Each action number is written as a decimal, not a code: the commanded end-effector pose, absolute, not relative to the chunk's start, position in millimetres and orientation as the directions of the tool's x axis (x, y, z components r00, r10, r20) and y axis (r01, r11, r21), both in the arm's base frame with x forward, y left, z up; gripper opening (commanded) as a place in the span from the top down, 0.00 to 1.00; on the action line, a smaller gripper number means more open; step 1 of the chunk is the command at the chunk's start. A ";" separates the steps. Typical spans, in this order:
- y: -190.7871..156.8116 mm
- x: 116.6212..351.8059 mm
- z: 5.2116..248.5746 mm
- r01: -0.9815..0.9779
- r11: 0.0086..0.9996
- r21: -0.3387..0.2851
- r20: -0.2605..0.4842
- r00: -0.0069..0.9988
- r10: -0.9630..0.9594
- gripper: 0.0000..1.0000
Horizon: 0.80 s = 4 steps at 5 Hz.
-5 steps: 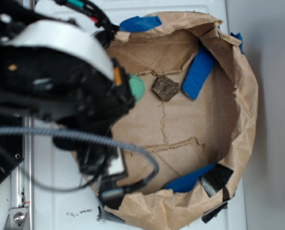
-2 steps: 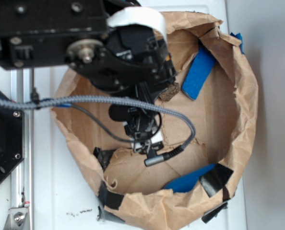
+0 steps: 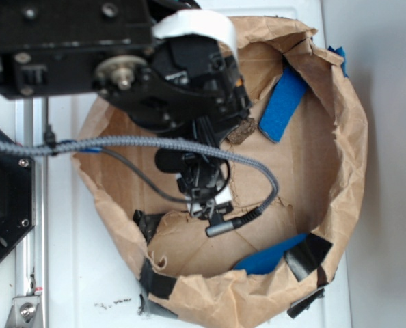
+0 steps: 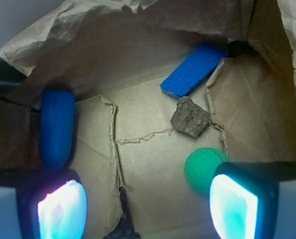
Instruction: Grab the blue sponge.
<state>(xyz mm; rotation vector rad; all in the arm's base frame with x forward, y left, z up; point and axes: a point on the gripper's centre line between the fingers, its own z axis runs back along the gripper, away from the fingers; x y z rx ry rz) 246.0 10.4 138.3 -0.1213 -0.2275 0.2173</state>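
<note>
Blue sponge (image 4: pixel 193 70): flat against the far paper wall (image 4: pixel 138 45), well apart from my fingers (image 4: pixel 233 205), spread wide, holding nothing.

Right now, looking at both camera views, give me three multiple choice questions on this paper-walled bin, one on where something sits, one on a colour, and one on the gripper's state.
1. In the wrist view, the brown speckled chunk lies:
A. between the blue sponge and the green ball
B. on top of the sponge
C. outside the brown paper wall

2. The ball is:
A. red
B. green
C. yellow

3. The gripper is:
A. shut on the sponge
B. shut on the ball
C. open, holding nothing

Answers:
1 A, the chunk sits below the sponge and above the ball.
2 B, its visible surface is green.
3 C, bare floor shows between the spread fingers.
</note>
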 end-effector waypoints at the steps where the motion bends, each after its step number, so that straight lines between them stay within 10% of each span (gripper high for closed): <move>1: 29.8 278.9 144.6 -0.297 0.942 -0.154 0.222 0.919 0.326 0.00; 4: 27.3 316.3 95.5 -0.421 0.899 -0.120 0.262 0.860 0.438 0.00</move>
